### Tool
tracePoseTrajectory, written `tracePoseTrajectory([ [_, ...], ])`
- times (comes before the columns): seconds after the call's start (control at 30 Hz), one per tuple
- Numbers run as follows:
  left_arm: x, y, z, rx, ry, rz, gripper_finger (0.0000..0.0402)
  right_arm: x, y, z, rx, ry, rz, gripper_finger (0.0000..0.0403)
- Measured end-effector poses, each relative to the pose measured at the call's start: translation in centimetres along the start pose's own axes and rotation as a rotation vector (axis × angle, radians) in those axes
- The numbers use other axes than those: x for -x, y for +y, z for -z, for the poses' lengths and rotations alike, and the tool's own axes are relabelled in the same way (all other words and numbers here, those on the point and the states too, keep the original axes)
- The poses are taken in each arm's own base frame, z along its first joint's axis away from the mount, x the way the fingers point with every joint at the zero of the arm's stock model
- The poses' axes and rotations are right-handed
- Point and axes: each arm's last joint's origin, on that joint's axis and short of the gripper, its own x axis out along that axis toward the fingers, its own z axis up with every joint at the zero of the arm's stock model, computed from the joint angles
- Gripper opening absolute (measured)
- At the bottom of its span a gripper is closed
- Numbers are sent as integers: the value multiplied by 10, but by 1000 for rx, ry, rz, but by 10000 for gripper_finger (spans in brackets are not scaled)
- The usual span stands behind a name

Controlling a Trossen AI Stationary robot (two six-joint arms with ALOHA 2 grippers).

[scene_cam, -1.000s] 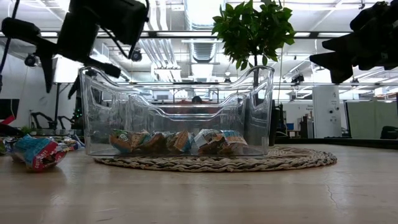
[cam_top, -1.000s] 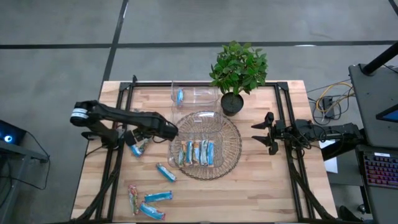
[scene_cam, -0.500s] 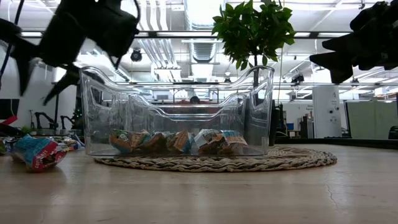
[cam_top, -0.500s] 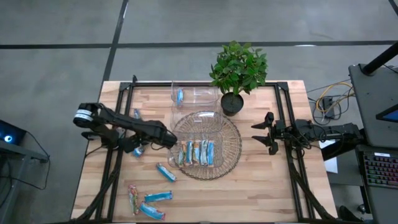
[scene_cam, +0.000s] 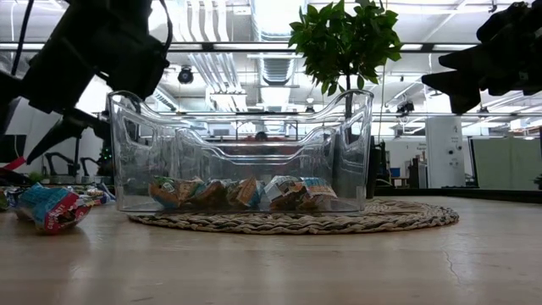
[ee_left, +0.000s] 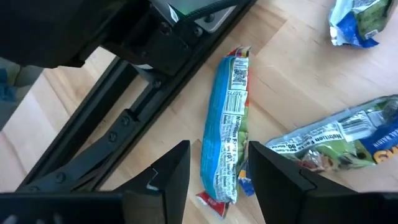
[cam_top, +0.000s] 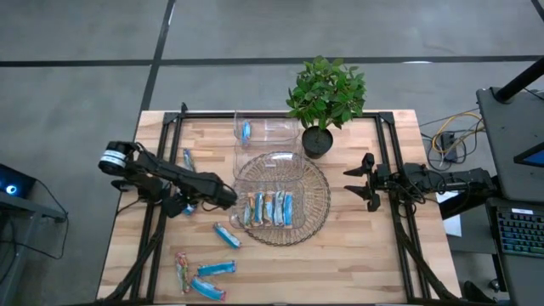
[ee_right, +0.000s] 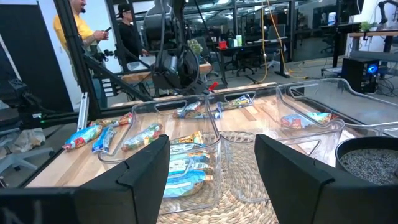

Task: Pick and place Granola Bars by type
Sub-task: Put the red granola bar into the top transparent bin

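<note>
My left gripper [ee_left: 224,180] is open and hangs above the table left of the clear container [cam_top: 268,206]. In its wrist view the fingers stand on either side of a blue granola bar with red ends [ee_left: 225,124], which lies flat beside a black frame rail. They do not touch it. A green-and-blue bar [ee_left: 339,140] lies next to it. More bars lie loose on the table [cam_top: 226,235] [cam_top: 208,276] [cam_top: 188,159]. Several sit in the container [cam_top: 265,208], and one sits in the far container [cam_top: 246,132]. My right gripper [cam_top: 365,181] waits open on the right.
A round woven mat [cam_top: 316,223] lies under the near container. A potted plant [cam_top: 325,95] stands at the far edge, right of the second clear container [cam_top: 276,129]. Black frame rails [cam_top: 153,229] [cam_top: 399,229] run along both sides. People [ee_right: 78,37] stand in the room beyond the table.
My left gripper has moved away from the container's left wall, toward the table's left and near edges. It has come down and tipped, so its fingers slant down to the left. No bar has moved.
</note>
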Motion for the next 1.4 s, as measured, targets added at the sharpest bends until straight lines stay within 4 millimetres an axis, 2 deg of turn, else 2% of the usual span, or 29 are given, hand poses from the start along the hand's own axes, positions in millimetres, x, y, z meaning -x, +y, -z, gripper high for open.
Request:
tracePoseTrajectory([
  [1.13,-61,4,-1,-43,94,77,143,0,0,0,0,0,0,224],
  [1.27,-62,4,0,-44,103,96,116,0,0,0,0,0,0,224],
  [1.4,-61,5,-1,-20,108,107,57,0,0,0,0,1,0,224],
])
